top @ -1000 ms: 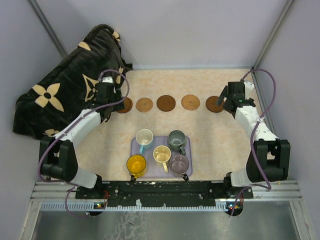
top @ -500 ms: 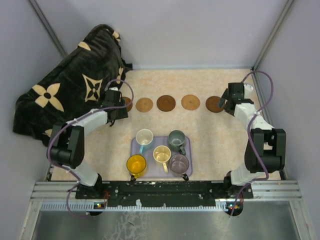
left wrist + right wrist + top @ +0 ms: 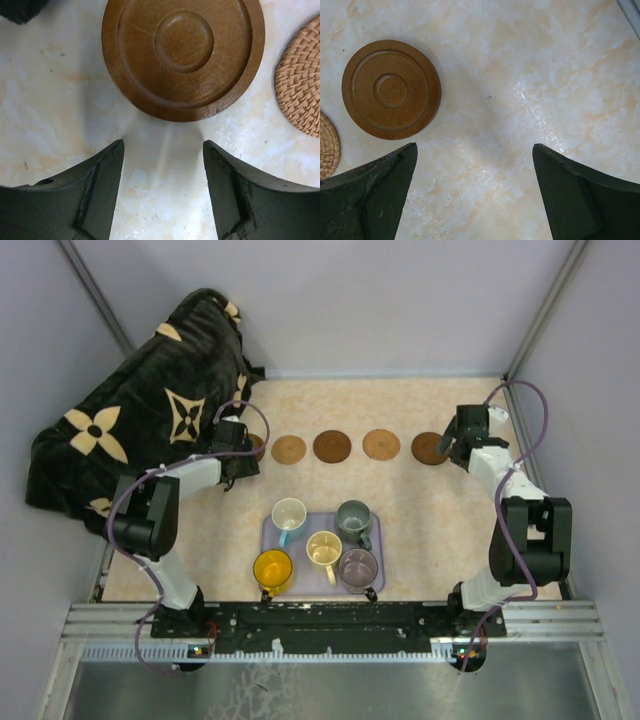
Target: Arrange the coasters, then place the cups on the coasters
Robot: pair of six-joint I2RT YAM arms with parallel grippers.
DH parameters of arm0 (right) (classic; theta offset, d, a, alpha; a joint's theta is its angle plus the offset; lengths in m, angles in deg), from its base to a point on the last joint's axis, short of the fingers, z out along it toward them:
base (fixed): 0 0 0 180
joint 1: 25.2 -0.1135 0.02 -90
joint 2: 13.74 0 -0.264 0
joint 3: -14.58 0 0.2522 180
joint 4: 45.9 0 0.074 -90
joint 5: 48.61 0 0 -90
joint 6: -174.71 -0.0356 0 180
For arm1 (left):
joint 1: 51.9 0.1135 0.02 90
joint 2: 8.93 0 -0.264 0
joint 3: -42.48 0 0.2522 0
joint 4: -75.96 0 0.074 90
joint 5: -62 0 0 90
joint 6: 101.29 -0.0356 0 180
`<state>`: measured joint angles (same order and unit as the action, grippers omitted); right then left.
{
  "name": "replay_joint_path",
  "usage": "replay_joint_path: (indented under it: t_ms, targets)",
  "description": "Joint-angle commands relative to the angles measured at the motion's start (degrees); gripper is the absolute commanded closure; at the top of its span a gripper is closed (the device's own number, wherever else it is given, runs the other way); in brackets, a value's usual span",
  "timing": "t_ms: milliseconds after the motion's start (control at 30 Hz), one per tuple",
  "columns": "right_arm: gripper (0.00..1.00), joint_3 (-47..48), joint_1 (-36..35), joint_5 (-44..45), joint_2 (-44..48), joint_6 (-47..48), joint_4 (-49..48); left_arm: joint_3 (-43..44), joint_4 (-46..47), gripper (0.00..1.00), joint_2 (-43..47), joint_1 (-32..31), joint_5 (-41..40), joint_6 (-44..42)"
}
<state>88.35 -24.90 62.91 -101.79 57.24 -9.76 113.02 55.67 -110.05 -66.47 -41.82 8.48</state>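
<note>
The table [image 3: 420,510] was a pale marbled top, walled on three sides. It had bare room between the far row of coasters and the tray, and down both flanks. A black blanket [image 3: 130,420] with tan flowers spilled over the far left corner, its edge close to the left end of the row. The lavender tray [image 3: 318,522] sat centred near the front edge. It held all five cups [image 3: 323,548] upright and closely packed: white and grey-green behind, yellow, cream and mauve in front. Five coasters [image 3: 332,446] lay flat in a line across the far half, apart from one another, none bearing a cup. The leftmost coaster [image 3: 182,55], dark wood, lay just ahead of the left gripper [image 3: 162,150], whose fingers stood spread with only bare table between them. A woven coaster [image 3: 300,85] lay beside it, not touching. The right gripper [image 3: 475,150] hung near the right wall, fingers wide apart and empty, with the rightmost coaster [image 3: 391,90] just beside it.
</note>
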Motion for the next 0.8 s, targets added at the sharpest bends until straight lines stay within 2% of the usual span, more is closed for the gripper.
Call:
replay_joint_path:
  t_ms: [0,533,767]
  targets:
    - [0.01,0.37,0.13,1.71,2.49,0.29,-2.04,1.06,0.88,0.29,-2.18,0.46,1.78,1.75]
    - [0.01,-0.30,0.15,0.06,3.66,0.20,-2.25,1.58,0.46,0.29,-2.04,1.03,0.28,2.23]
    - [0.01,-0.08,0.19,-0.29,5.08,0.26,-2.10,1.17,-0.27,0.30,1.97,1.03,-0.24,1.28]
